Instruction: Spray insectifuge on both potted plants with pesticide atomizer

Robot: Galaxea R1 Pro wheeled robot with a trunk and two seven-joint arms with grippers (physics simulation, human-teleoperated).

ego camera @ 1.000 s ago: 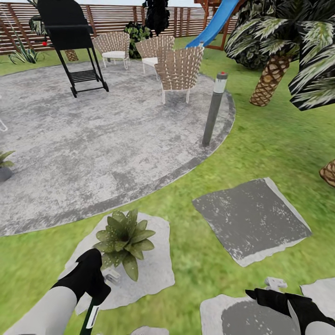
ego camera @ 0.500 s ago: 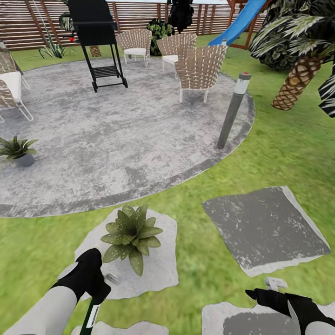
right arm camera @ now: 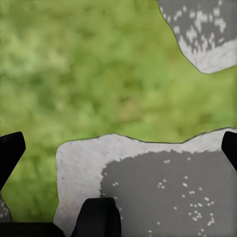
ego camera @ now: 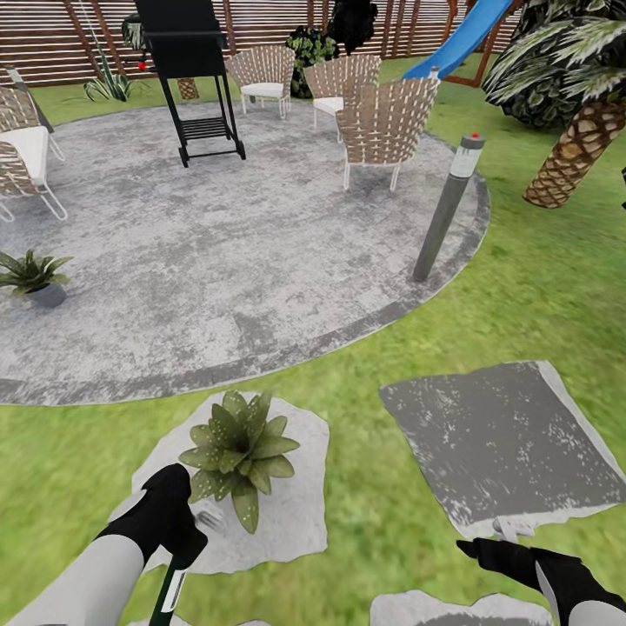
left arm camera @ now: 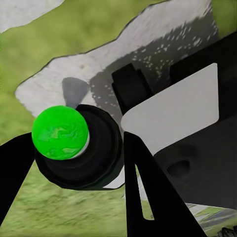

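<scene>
Your left tool (ego camera: 184, 532) is clamped around the pesticide atomizer (ego camera: 171, 589), poised just beside the nearer potted plant (ego camera: 237, 452) on its pale stepping stone (ego camera: 291, 513). Your right tool (ego camera: 500, 548) hangs spread and empty over lawn (ego camera: 382, 513) and stone. Beyond lies the round patio (ego camera: 217, 261), with the second potted plant (ego camera: 35, 278) at its left edge. Farther back stand a bollard light (ego camera: 448, 209), wicker chairs (ego camera: 382, 126), a black grill (ego camera: 191, 61) and the slatted fence (ego camera: 52, 39).
</scene>
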